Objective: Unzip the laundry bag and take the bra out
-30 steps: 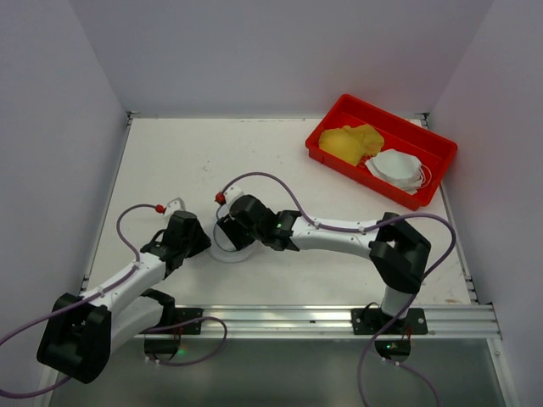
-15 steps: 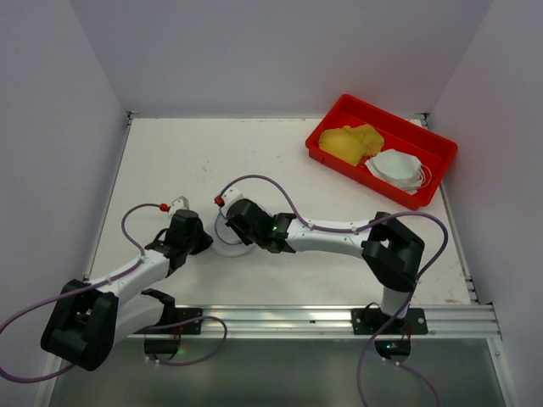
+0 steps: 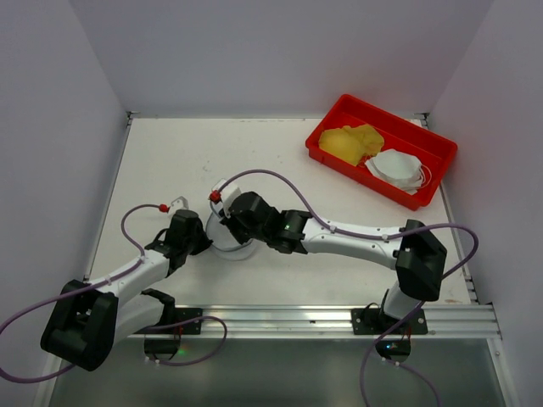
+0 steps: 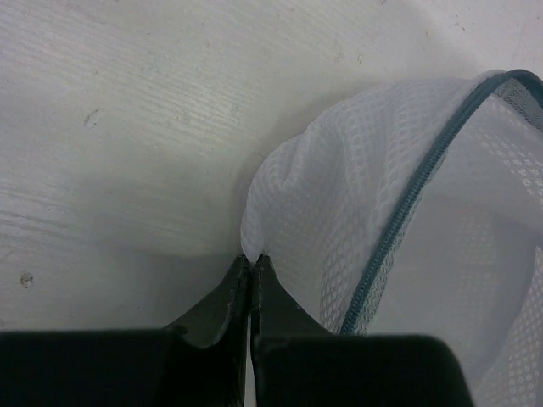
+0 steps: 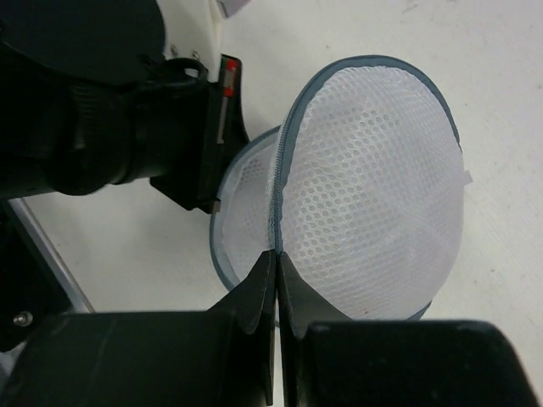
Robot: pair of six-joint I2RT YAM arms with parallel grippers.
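Observation:
The laundry bag [image 3: 229, 247], a small round white mesh case with a grey-blue zipper rim, sits near the table's middle between both arms. My left gripper [image 3: 205, 240] is shut on a pinch of its mesh wall [image 4: 280, 182], fingertips [image 4: 252, 259] meeting at the fold. The zipper [image 4: 407, 212] curves past on the right. My right gripper [image 5: 277, 254] is shut on the rim seam [image 5: 278, 182], where the two bowl halves [image 5: 373, 195] stand parted. In the top view it [image 3: 224, 222] comes from the right. The bra is hidden; nothing shows through the mesh.
A red plastic tray [image 3: 356, 176] at the back right holds a yellow cloth item [image 3: 349, 142] and a white rounded item [image 3: 396, 165]. Purple cables loop over both arms. White walls close the table on three sides, and a metal rail runs along the near edge.
Both grippers have shut on the bag, left on the mesh, right on the rim. The right arm has stretched out leftward, its elbow swinging right.

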